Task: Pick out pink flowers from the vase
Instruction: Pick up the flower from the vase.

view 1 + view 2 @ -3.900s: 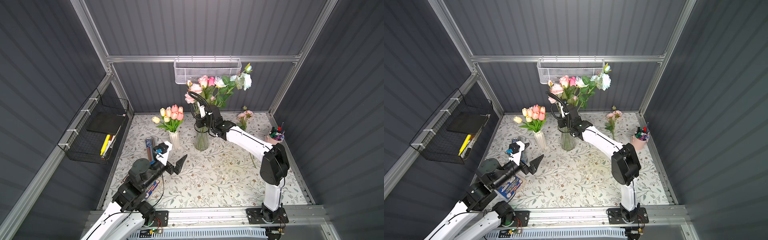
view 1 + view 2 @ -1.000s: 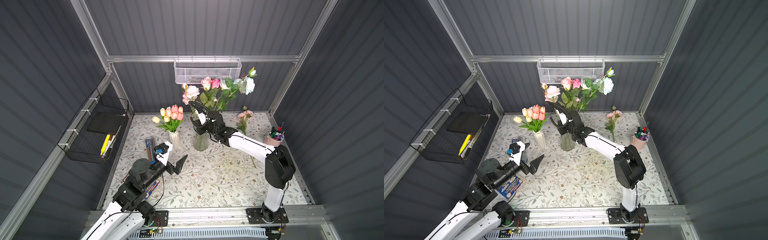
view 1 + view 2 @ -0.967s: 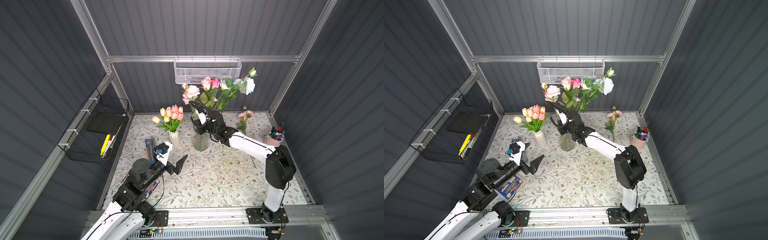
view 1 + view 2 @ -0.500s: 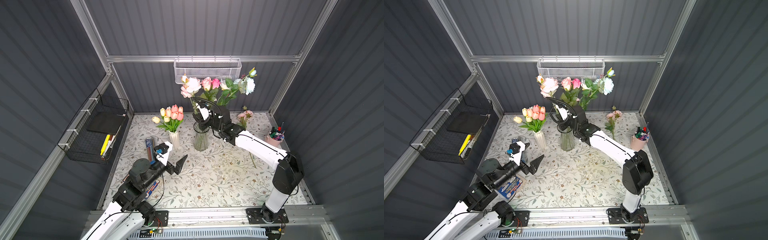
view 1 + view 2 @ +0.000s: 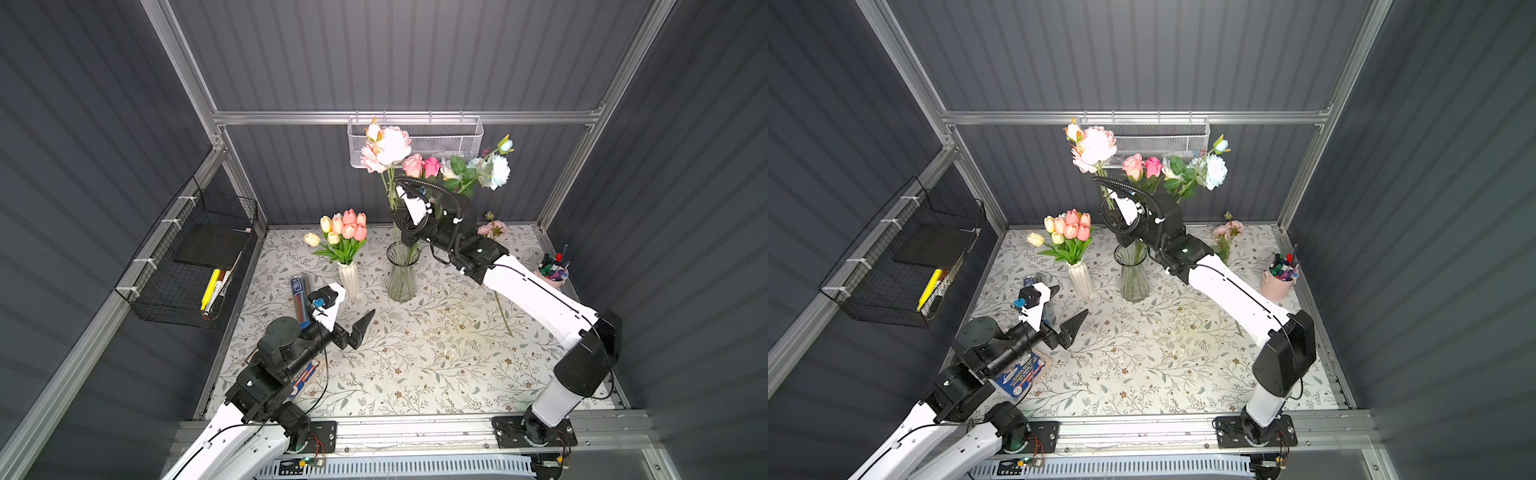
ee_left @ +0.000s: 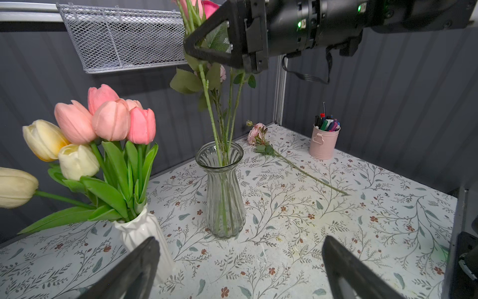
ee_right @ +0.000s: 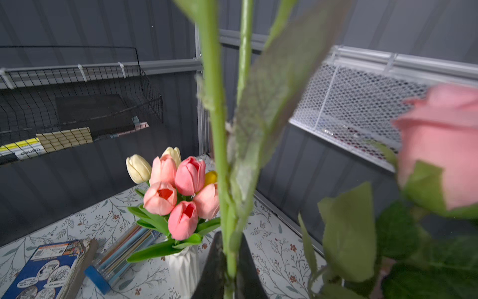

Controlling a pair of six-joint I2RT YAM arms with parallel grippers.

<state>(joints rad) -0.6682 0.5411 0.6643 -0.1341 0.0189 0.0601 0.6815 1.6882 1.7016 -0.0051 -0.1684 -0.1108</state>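
Note:
A clear glass vase [image 5: 401, 270] [image 6: 223, 191] stands mid-table and holds several stems. My right gripper [image 5: 400, 224] [image 7: 229, 271] hangs above its mouth, shut on the green stem of a pale pink peony [image 5: 386, 147] [image 5: 1094, 147]. That bloom is raised above the others, and the stem's lower part still reaches into the vase neck. A pale pink rose [image 5: 412, 165] and a hot-pink rose [image 5: 431, 166] remain in the vase beside white and pale blue roses [image 5: 496, 170]. Another pink flower [image 5: 490, 228] [image 6: 257, 130] lies on the table. My left gripper [image 5: 348, 312] [image 6: 240, 243] is open and empty, well above the table at front left.
A white vase of pink and yellow tulips [image 5: 347, 226] stands left of the glass vase. A pink pen cup [image 5: 550, 274] sits at the right edge. A white wire basket [image 5: 415, 141] hangs on the back wall, a black one [image 5: 187, 257] on the left wall. A pen tube [image 5: 300, 299] lies by my left arm.
My right gripper has risen with the peony stem, lifting the bloom from beside the roses up in front of the white wire basket. The left arm has not moved.

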